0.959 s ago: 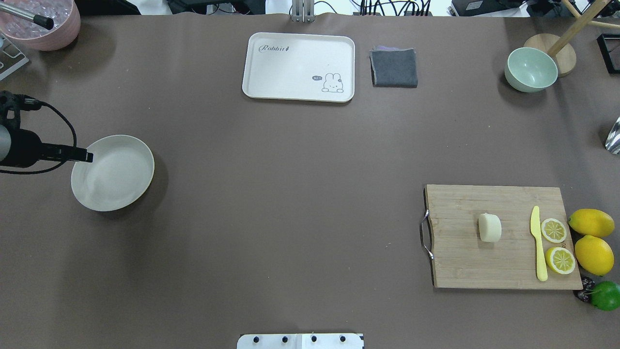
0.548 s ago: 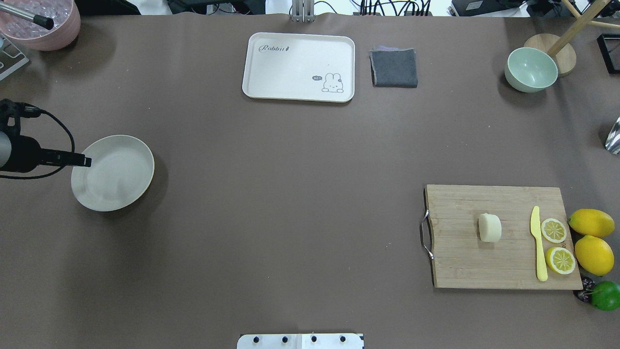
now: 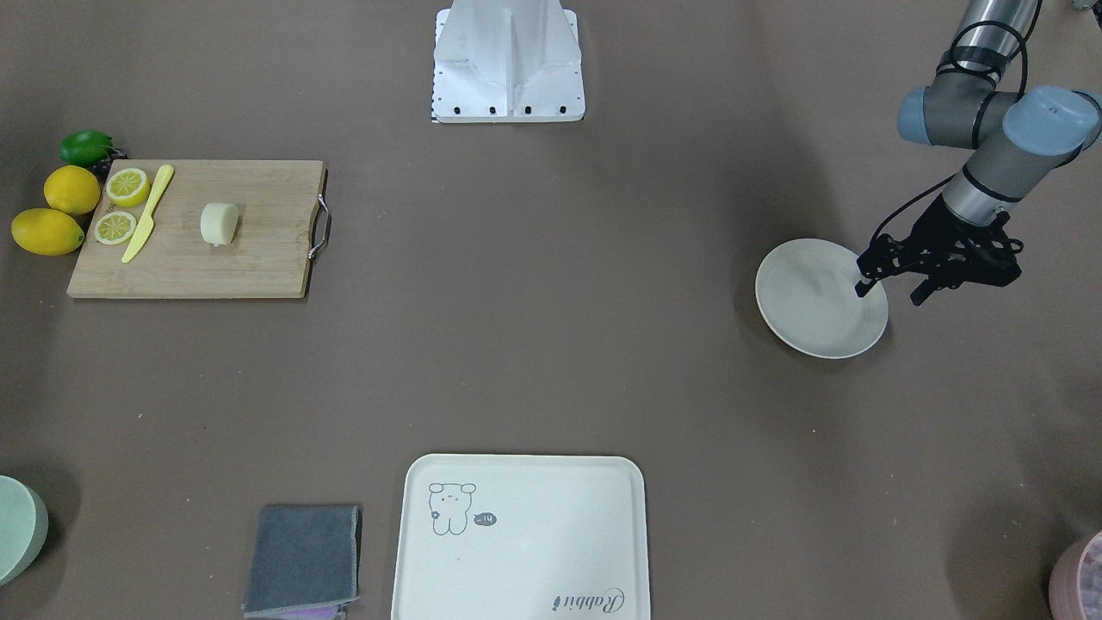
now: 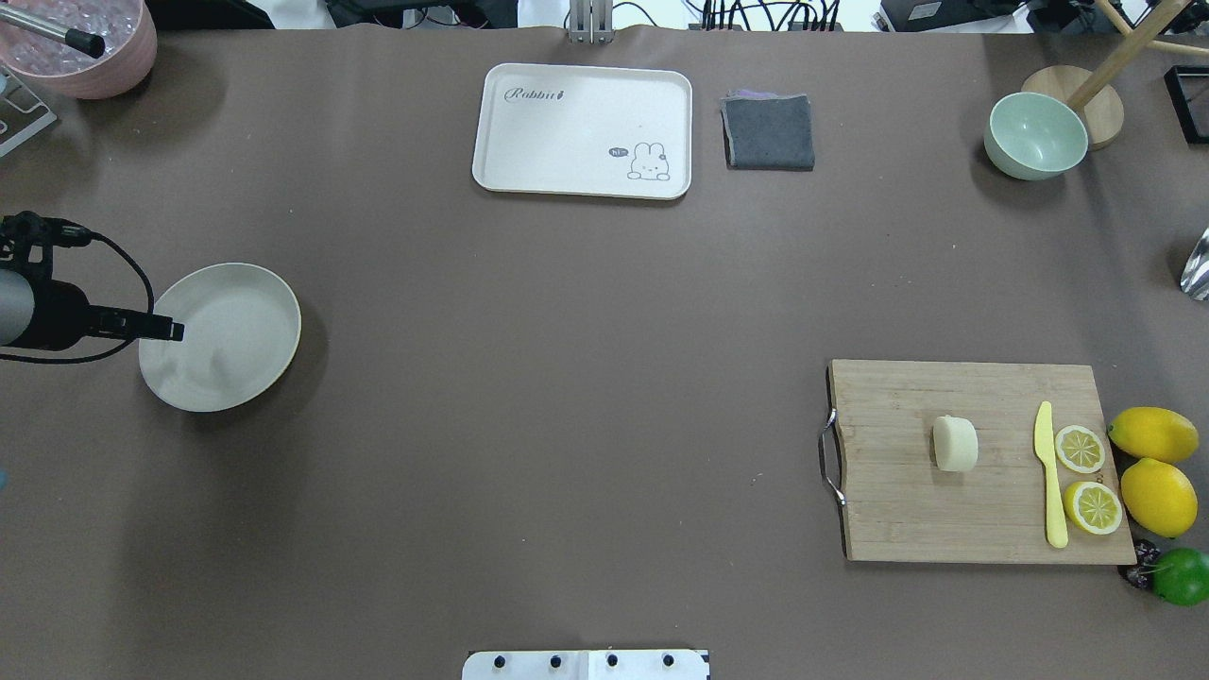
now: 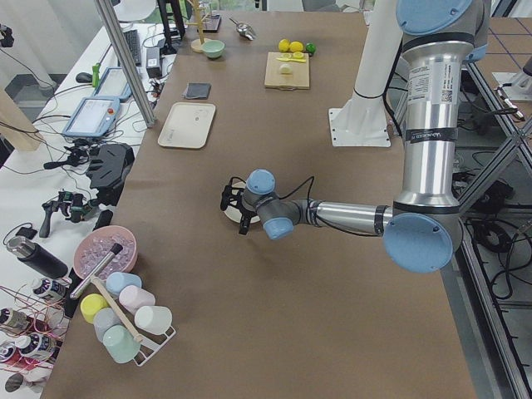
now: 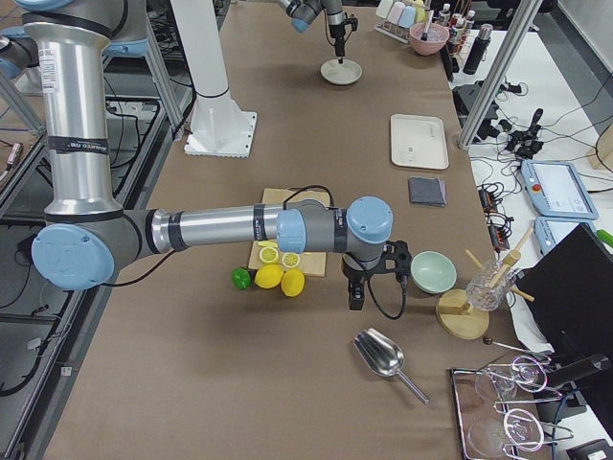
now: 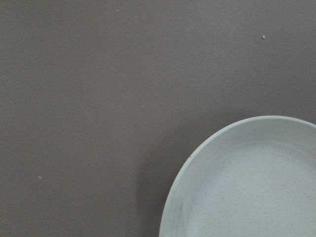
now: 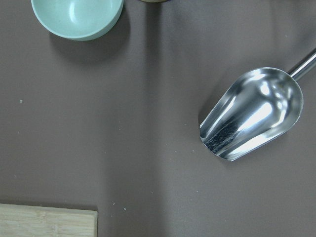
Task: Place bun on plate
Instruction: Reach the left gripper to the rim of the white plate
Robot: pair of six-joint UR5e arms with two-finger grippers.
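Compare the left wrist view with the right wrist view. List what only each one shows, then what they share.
Only the left wrist view: part of the plate, bare where visible, at the lower right.
Only the right wrist view: the bowl at the top left, the scoop at the right, and a corner of the board at the bottom left.
Both: the brown table fills most of each frame. Neither shows the bun.

The brown worktop (image 4: 567,378) carries a round plate (image 4: 236,354) on its left, a tray (image 4: 567,132) and a folded cloth (image 4: 769,132) at the far edge, and a green bowl (image 4: 1035,135), a cutting board (image 4: 897,510) and two lemons (image 4: 1152,433) on its right.
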